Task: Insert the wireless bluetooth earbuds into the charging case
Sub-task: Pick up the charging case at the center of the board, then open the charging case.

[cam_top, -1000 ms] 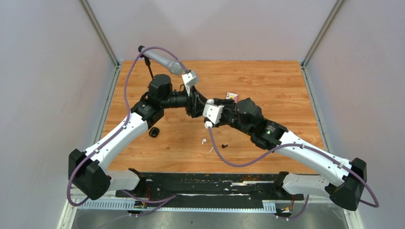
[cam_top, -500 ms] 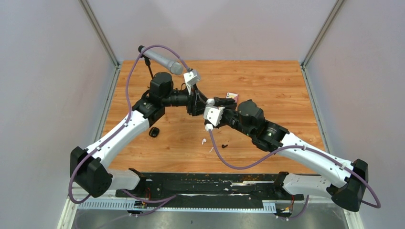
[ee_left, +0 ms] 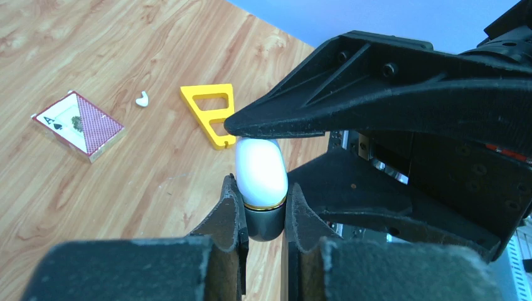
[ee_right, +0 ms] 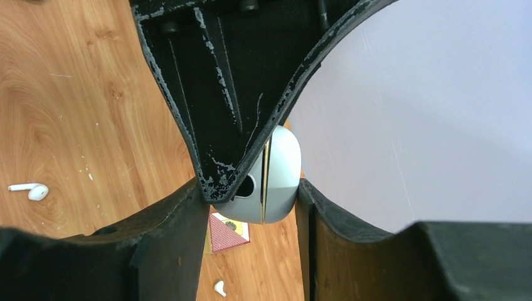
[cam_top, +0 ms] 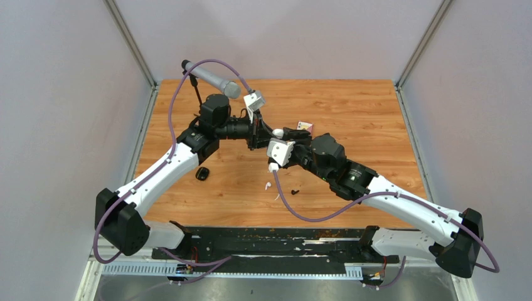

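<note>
Nearest the arm bases in the top view, a white earbud [cam_top: 268,185] lies on the table [cam_top: 351,106] just beside a thin white sliver [cam_top: 276,197]. A tiny black earbud sits a little to its right, too small for us to make out its shape. A larger black lump [cam_top: 202,174] sits well off to the left, under the left arm. The left wrist view shows none of these.

Beyond them the two arms meet above mid-table. From overhead the charging case [cam_top: 277,133] is only a white dot between the left gripper [cam_top: 262,134] and the right gripper [cam_top: 285,133], and we cannot read either grip there. The wrist cameras settle it. In the left wrist view the left fingers [ee_left: 233,213] are pinched tight on the case's darker lower end, below a gold band, with the white dome standing above them. One finger of the right gripper rests its tip on that dome. In the right wrist view the case is side-on between the right fingers [ee_right: 172,232], which stand about half apart and touch it on both sides.

Further off, a deck of cards [cam_top: 305,126] lies just behind the grippers. Only the wrist views show another white earbud [ee_left: 143,98] near it, and only the left wrist view shows a yellow piece [ee_left: 210,113]. Farthest back stands a grey cylinder [cam_top: 213,78] on a thin stand.
</note>
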`<action>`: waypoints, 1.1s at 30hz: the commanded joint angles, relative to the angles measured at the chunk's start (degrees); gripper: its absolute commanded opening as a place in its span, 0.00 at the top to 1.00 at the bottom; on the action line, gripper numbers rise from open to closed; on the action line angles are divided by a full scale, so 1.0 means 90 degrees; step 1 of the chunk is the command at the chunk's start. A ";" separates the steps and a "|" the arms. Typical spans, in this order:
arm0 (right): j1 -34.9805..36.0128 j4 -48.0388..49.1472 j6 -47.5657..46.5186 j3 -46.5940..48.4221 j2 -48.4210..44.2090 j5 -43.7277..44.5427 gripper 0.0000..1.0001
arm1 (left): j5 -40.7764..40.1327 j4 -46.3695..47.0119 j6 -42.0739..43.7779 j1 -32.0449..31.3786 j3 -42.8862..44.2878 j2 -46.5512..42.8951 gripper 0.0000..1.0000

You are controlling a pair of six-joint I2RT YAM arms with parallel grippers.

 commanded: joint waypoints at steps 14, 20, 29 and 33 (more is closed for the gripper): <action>-0.1828 -0.6481 0.2017 0.4848 0.1470 -0.4425 0.07 | -0.0286 0.1792 0.1761 -0.0035 -0.1380 -0.1337 1.00; -0.2004 -0.7781 0.0679 0.5802 0.2459 -0.5380 0.21 | 0.0220 0.2572 0.1839 -0.0044 -0.1813 -0.1318 1.00; -0.1817 -0.7453 0.0579 0.5953 0.2898 -0.5465 0.32 | 0.0675 0.3095 0.1681 -0.0101 -0.1893 -0.1220 1.00; -0.1781 -0.7453 0.0603 0.5904 0.2865 -0.5445 0.40 | 0.0796 0.3297 0.1701 -0.0106 -0.1893 -0.1064 0.99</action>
